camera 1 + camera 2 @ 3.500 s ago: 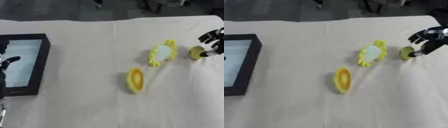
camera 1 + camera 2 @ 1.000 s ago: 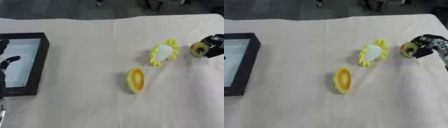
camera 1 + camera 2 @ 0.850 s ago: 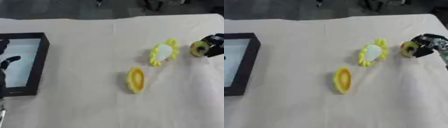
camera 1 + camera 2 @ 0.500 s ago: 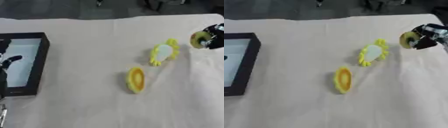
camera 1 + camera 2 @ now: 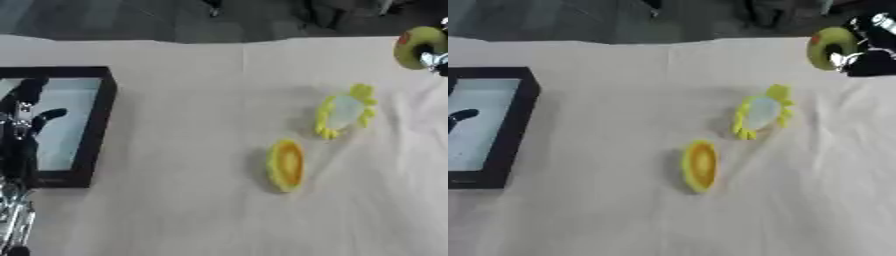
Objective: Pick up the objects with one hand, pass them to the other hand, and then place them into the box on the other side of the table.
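Right hand [image 5: 868, 47] pinches a round yellow-green object [image 5: 830, 48], raised at the far right edge of the cream cloth [image 5: 192, 100]. On the cloth lie a spiky yellow piece with a pale centre [image 5: 345, 111] and an oval yellow-orange piece [image 5: 286, 164], apart. Black-walled box [image 5: 94, 125] at left — left hand [image 5: 19, 145] over it, fingers relaxed, spread.

Edges and blur hide most of both hands.

The right hand [image 5: 866, 47] is cut off by the right edge; only dark fingers around a blurred yellow-green round object [image 5: 829, 48] show. The black box [image 5: 84, 125] runs off the left edge, its left wall unseen. The left hand [image 5: 22, 131] overlaps it, blurred, its lower part unclear.
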